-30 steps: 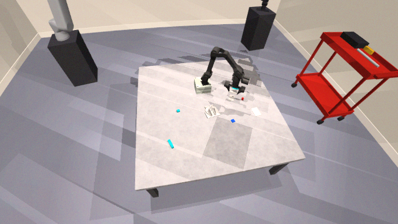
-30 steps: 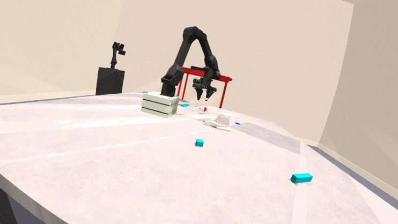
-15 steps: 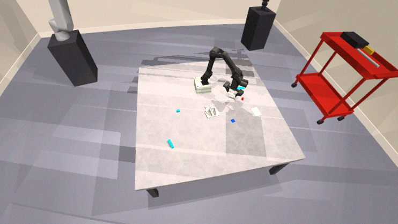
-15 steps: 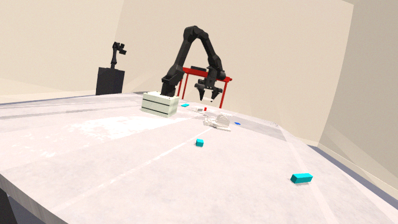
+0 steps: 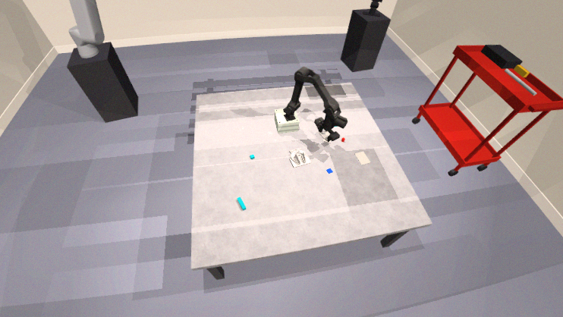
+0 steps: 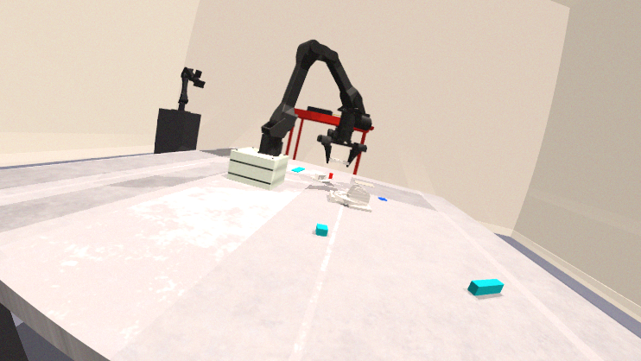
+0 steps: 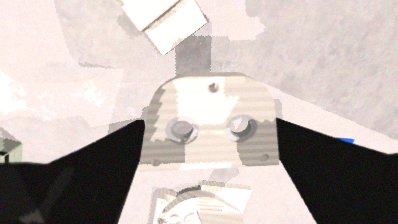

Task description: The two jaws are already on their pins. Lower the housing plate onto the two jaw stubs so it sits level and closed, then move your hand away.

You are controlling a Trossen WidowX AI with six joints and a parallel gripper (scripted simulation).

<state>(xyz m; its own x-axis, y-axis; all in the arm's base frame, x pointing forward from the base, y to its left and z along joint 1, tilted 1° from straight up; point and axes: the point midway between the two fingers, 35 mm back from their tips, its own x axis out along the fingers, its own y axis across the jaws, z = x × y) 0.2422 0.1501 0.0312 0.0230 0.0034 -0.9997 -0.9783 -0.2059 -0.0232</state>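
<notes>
- Claw [image 5: 326,130] [image 6: 339,161] [image 7: 207,125]: clamped on the pale housing plate [image 6: 339,161] [image 7: 207,107], one finger at each side edge.
- Top view: claw over the table [image 5: 272,236], between the white jaw assembly [image 5: 299,158] [image 6: 352,197] [image 7: 200,205] and a small red block [image 5: 343,139] [image 6: 331,175]. Blue square [image 5: 329,171] [image 6: 382,199] [image 7: 346,140] near the assembly.
- Exterior view: plate aloft, thin and roughly level, above the tabletop and well apart from the assembly. Cyan cube [image 6: 321,230] and cyan bar [image 6: 485,287] nearer the camera.
- Wrist view: two large round holes across the plate's middle, a smaller one near its rounded edge. Assembly partly in sight at the bottom of the frame; plate not seated on it.
</notes>
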